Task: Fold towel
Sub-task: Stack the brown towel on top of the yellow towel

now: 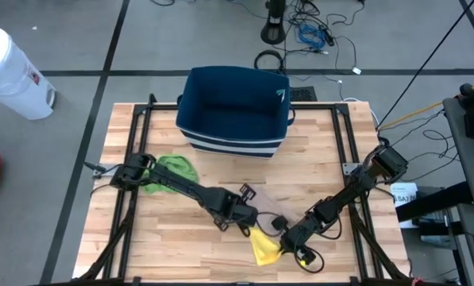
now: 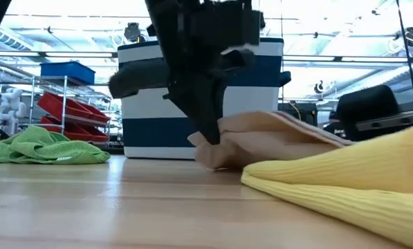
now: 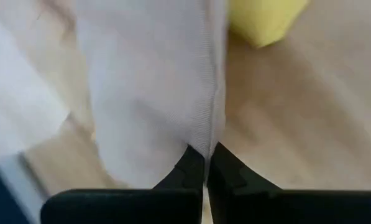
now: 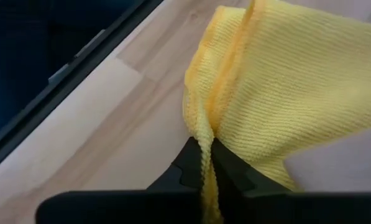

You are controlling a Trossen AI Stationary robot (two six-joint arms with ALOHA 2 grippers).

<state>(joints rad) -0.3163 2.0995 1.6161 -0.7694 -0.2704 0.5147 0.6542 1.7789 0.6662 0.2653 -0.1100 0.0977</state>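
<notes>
We see the left hand pinched shut on a pale cloth, the right hand shut on the yellow towel. At five o'clock on the tabletop, the towel lies bunched; we judge folding barely begun.

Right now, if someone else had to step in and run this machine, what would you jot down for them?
Left gripper: shut on the edge of a pale cloth, near the table's front middle.
Right gripper: shut on an edge of the yellow towel, at the front of the table beside the left one.
A green towel lies crumpled on the left side, untouched. A blue bin stands at the back.
Done: both grippers have a grip on cloth. The yellow towel looks doubled over.
Left: spread the yellow towel flat, fold it, then likely deal with the others.
</notes>
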